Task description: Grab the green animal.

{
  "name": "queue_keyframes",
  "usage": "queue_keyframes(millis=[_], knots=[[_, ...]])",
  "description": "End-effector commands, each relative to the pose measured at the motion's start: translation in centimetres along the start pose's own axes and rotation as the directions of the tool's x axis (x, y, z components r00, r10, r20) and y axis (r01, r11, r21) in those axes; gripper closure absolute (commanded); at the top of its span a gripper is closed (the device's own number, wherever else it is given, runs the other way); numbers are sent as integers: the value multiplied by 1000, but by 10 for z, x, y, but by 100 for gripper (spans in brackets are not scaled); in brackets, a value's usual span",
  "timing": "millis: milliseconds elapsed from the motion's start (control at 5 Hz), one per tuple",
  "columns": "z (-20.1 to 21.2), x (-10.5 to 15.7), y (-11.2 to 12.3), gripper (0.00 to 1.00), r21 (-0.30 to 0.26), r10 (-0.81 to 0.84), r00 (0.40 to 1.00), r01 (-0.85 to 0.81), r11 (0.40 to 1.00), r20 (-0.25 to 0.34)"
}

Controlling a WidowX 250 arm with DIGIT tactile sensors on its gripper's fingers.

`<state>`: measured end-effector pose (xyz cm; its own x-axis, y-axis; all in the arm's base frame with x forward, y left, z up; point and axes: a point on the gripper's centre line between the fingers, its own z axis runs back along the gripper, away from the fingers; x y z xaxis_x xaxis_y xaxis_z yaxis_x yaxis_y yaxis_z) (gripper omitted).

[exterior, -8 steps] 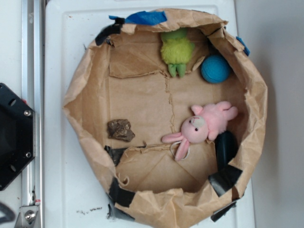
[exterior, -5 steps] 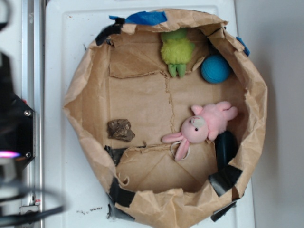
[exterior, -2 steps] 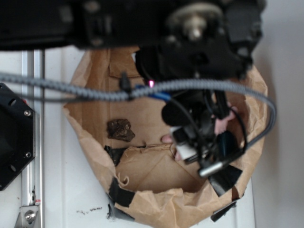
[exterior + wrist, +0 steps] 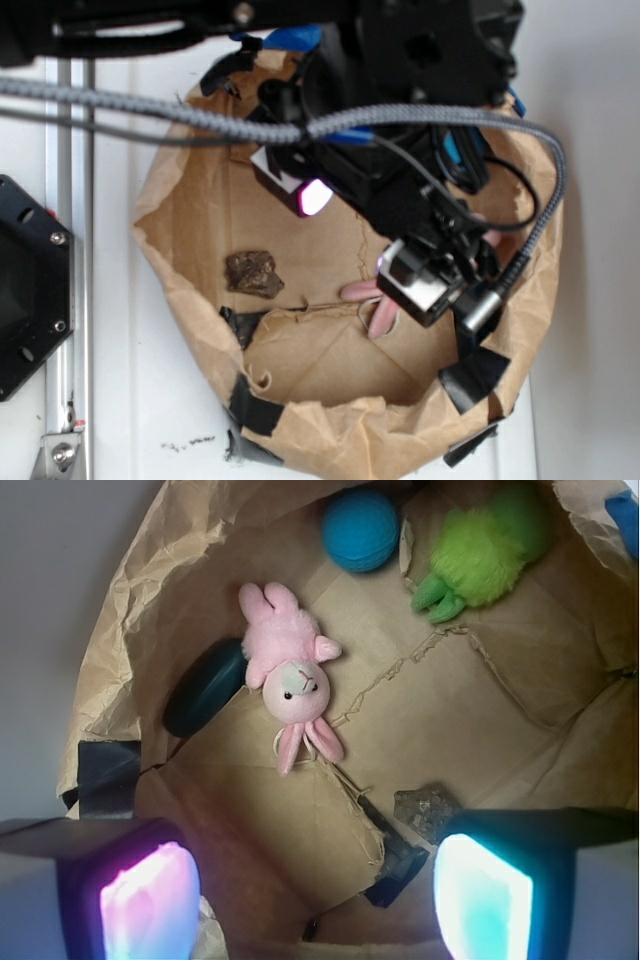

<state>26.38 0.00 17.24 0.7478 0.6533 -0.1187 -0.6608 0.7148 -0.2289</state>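
The green animal [image 4: 485, 545] is a fuzzy lime-green plush with two darker green feet. In the wrist view it lies at the far upper right of the brown paper bag's floor. In the exterior view the arm [image 4: 400, 100] hides it. My gripper [image 4: 315, 905] hangs high above the bag floor, well short of the toy. It is open and empty, and its two lit pads, pink [image 4: 150, 900] and teal [image 4: 485, 895], stand wide apart. One pink-lit pad [image 4: 315, 197] shows in the exterior view.
The bag's crumpled paper wall [image 4: 160, 200] rings everything. Inside are a blue-teal ball [image 4: 360, 530] left of the green toy, a pink plush bunny [image 4: 290, 675], a dark oblong object [image 4: 205, 685] and a brown rock [image 4: 253, 272]. A black base [image 4: 25, 290] sits at the left.
The arm has swung in from the left over the bag and now hides the green toy and ball in the exterior view. Nothing in the bag has moved.
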Motion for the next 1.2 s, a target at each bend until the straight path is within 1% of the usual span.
queue_keyframes(millis=[0,200,400,600,800,1000], knots=[[-3,17,11,0,-10,153,968,-154,988,198],[-14,35,11,0,9,209,931,-221,975,300],[-22,48,16,0,4,281,903,-298,954,324],[-27,56,24,0,-14,332,877,-349,937,346],[-41,57,45,0,-19,380,843,-404,915,380],[-52,55,54,0,6,388,838,-422,906,383]])
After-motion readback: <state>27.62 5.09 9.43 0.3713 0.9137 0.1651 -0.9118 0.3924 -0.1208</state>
